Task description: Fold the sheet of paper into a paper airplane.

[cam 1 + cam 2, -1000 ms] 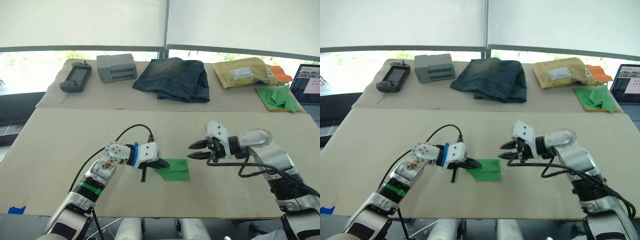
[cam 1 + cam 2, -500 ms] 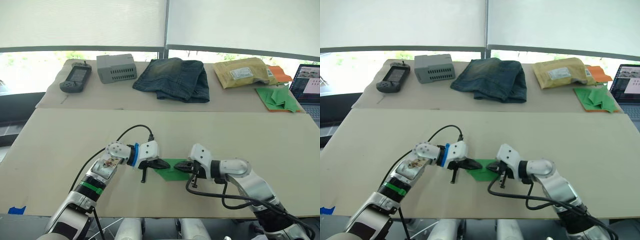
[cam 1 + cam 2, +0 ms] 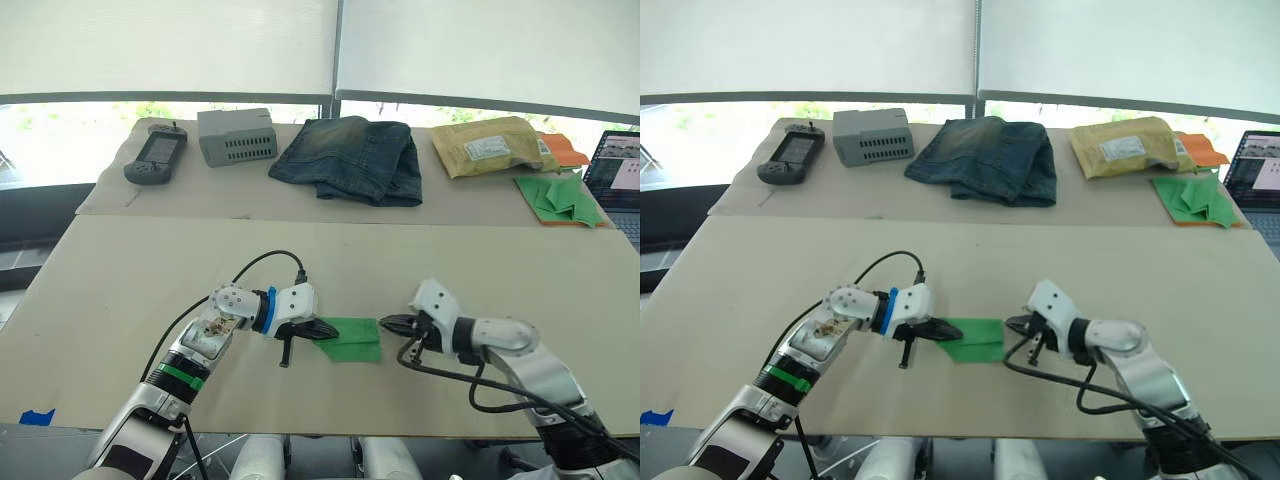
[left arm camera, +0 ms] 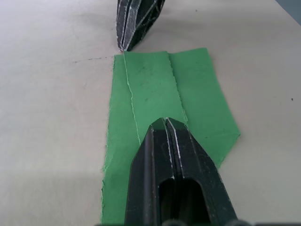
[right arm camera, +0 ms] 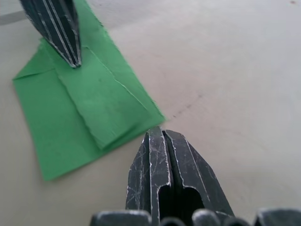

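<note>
The sheet of paper (image 3: 352, 339) lies flat on the near table as a bright green folded wedge with layered creases (image 4: 197, 94). My left gripper (image 3: 328, 330) is shut, and its tips rest on top of the paper's left end (image 4: 164, 123). My right gripper (image 3: 385, 322) is shut too. It sits low at the table just off the paper's right edge, its tips (image 5: 155, 133) a little clear of the green (image 5: 94, 99).
On the far table stand a handheld device (image 3: 152, 158), a grey box (image 3: 236, 135), folded jeans (image 3: 355, 158), a padded envelope (image 3: 490, 145) and a pile of green paper shapes on an orange sheet (image 3: 560, 195). A laptop (image 3: 612, 170) is at the right edge.
A second ago my right gripper hung above the table to the right. It then came down onto the paper's right part and has now drawn back rightward off it. The left gripper has stayed put.
</note>
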